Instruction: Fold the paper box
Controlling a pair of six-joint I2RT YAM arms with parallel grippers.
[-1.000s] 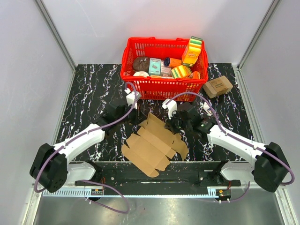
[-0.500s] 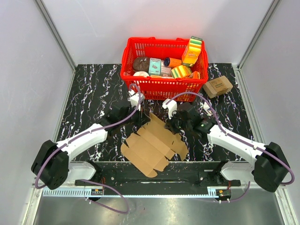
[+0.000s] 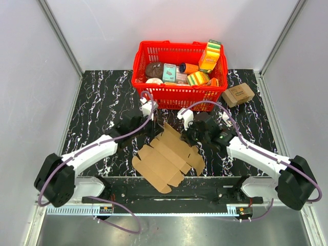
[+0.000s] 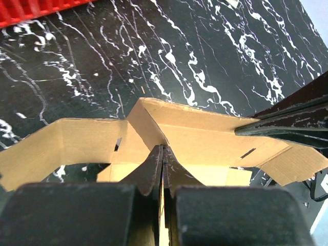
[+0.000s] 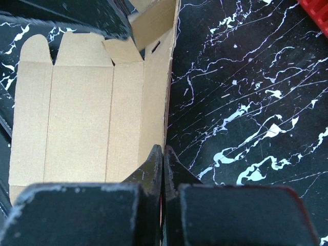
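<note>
The paper box [image 3: 166,159] is lying open on the black table [image 3: 97,102], between the arms and near the front edge. The left gripper [image 4: 162,154] and right gripper [image 5: 163,154] are both squeezing tight, tips at raised cardboard walls. I cannot tell if they are pinching them. Both should be lifting slowly along the creases, so nothing is tearing. One corner is pointing at the red basket [image 3: 177,95]. Its long way seems to be running from far left to near right.

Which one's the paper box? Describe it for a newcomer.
Find the red basket at the far side. Just nearer, at centre, lies the paper box. It is opened out, plain and many-flapped, unlike the small printed carton right of the basket.
</note>
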